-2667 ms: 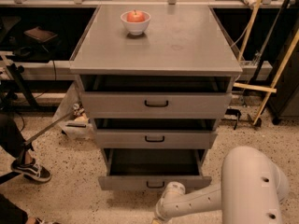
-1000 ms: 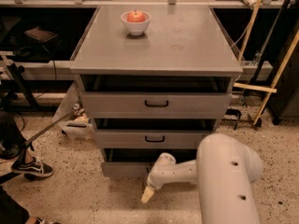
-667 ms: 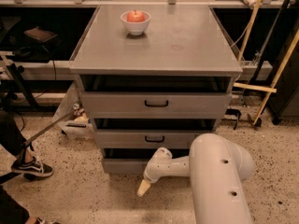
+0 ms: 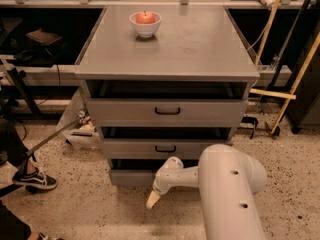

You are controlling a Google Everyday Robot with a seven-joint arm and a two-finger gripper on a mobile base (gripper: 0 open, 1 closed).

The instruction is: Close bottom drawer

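The bottom drawer (image 4: 131,177) is the lowest of three in the grey metal cabinet (image 4: 170,44). Its plain grey front stands a little out from the cabinet, with a narrow dark gap above it. My white arm (image 4: 227,184) reaches in from the lower right and covers the drawer's middle and right part, handle included. The gripper (image 4: 153,199) is low in front of the drawer front, just above the floor, pointing down and left. The top drawer (image 4: 167,111) and middle drawer (image 4: 165,148) both stand partly out.
A white bowl with a red apple (image 4: 145,22) sits on the cabinet top. A person's foot in a black shoe (image 4: 33,179) is at the left, with a white bag (image 4: 80,130) beside the cabinet. Wooden poles (image 4: 292,81) lean at the right. The floor is speckled.
The bottom drawer has slid back from wide open to nearly in. My arm has swung left across its front and the gripper has moved left and up toward it.
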